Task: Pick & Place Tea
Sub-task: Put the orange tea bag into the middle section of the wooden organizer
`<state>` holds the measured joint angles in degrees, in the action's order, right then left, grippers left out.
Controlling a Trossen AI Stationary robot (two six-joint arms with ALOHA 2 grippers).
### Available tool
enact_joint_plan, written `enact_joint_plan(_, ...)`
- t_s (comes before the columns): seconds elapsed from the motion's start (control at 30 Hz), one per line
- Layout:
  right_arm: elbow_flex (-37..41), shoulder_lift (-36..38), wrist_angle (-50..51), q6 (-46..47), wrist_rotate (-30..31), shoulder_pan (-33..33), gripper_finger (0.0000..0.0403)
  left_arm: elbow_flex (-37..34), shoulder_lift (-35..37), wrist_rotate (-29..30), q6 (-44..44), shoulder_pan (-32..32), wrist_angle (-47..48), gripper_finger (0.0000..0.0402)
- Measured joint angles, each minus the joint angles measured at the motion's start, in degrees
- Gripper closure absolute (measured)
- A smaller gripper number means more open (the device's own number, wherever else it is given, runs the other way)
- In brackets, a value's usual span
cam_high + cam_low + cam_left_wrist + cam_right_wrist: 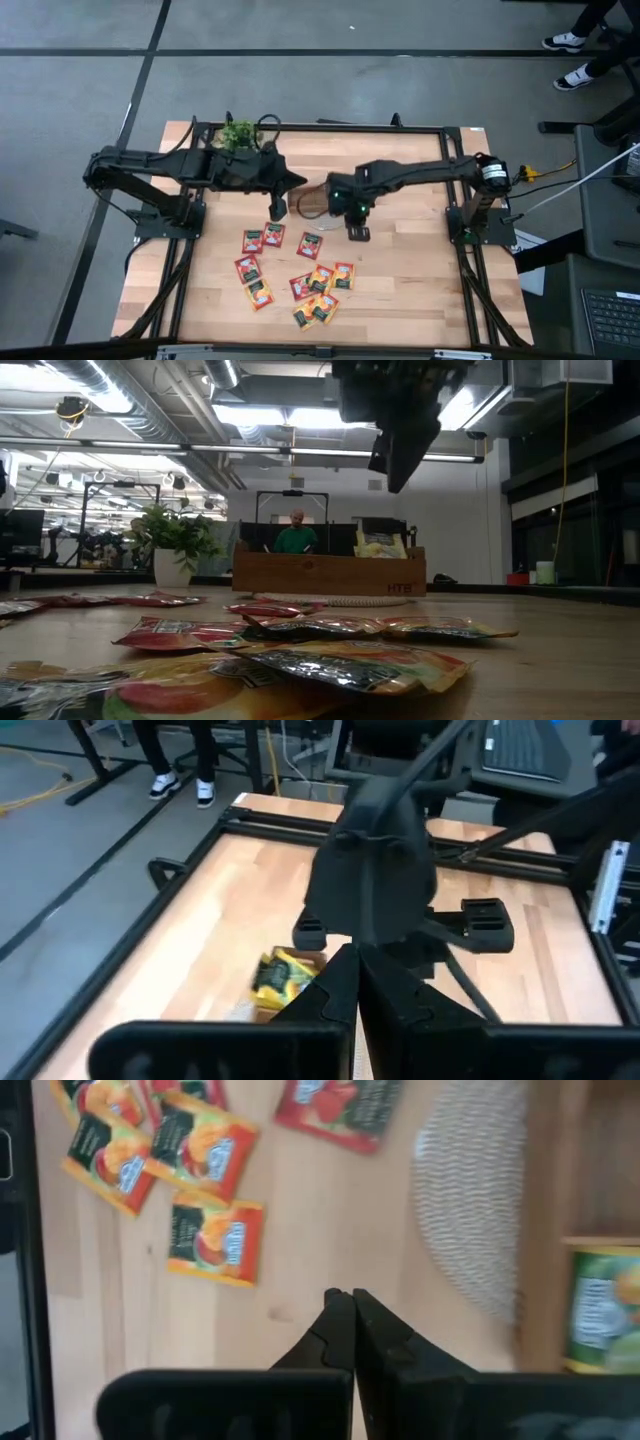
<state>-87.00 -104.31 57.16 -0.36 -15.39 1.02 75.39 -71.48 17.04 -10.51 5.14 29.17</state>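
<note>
The table [400, 300] is my whole field, and from above I keep its near half as the pick zone: the tea sachets [297, 268] lie loose there in a scatter from about seven o'clock to five o'clock of the table's middle, reds to the left, orange and yellow-green bunched lower down. They lie flat but several touch or overlap, which I judge calls for picking one at a time.

The wooden tray [328, 572] sits toward twelve o'clock, largely under my arms in the high view. At table height it shows as a long brown box with a yellow-green sachet [380, 544] standing in its right end, so I take it as the drop place. A woven mat [472, 1210] lies beside it. The potted plant [238, 134] stands at about eleven o'clock, out of my way.

My left arm reaches in from nine o'clock, its gripper [277, 208] held high above the table and pointing across toward my right arm, fingers pressed together with nothing between them. My right arm stretches in from three o'clock, bent down at the wrist; its gripper [345, 1312] points at bare wood between mat and sachets, also closed tight and empty. Both would have to spread before taking a sachet.
</note>
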Motion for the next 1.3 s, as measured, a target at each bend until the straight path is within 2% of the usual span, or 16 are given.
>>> enact_joint_plan(0.27,0.0,0.0,-0.6,7.9,0.9,-6.3,0.0403,-11.0,3.6,-1.6,-5.4,4.0,-12.1,0.0396)
enact_joint_plan(0.63,0.0,0.0,-4.0,22.2,1.8,-14.7,0.04,-20.4,11.6,0.9,-5.4,8.4,-16.0,0.0399)
enact_joint_plan(0.8,0.0,0.0,-7.9,28.6,5.8,-17.8,0.0398,-28.1,15.1,0.9,-5.6,10.1,-25.3,0.0392)
enact_joint_plan(0.93,0.0,-0.2,-10.2,32.6,9.6,-20.0,0.0397,-33.3,16.9,0.4,-9.1,11.3,-30.7,0.0392)
enact_joint_plan(1.17,0.0,-0.2,-9.4,33.3,15.8,-21.8,0.0397,-34.7,17.3,-0.4,-11.4,13.6,-30.8,0.0397)
enact_joint_plan(1.3,0.8,-0.2,-9.7,35.7,16.3,-21.9,0.0396,-34.7,17.3,1.0,-12.9,14.3,-30.8,0.0396)
